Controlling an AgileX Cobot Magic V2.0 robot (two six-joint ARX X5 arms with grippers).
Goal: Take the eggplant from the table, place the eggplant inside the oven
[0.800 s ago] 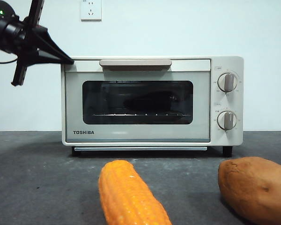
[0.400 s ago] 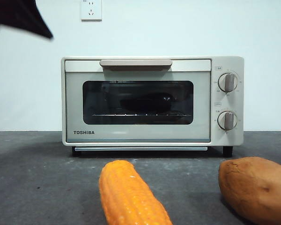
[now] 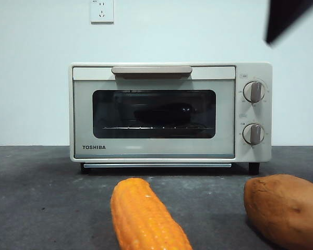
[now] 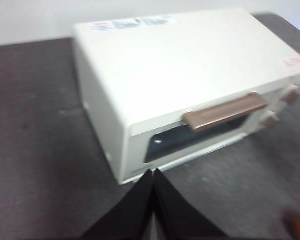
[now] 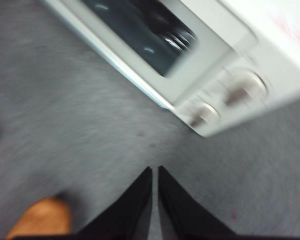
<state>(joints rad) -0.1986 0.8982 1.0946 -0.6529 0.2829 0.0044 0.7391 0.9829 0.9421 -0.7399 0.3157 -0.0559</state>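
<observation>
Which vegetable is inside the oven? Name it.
The eggplant: dark, lying on the rack behind the glass of the closed oven. The corn cob and sweet potato lie on the table.

low front camera, blurry overhead wrists, shared oven (image 3: 170, 112)

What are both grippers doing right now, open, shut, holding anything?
Left gripper: shut, holding nothing, above the table by the oven.
Right gripper: shut, holding nothing, over the table near the oven's knobs.

eggplant (image 3: 164, 113) inside oven (image 3: 169, 112), corn cob (image 3: 146, 216) in front
</observation>
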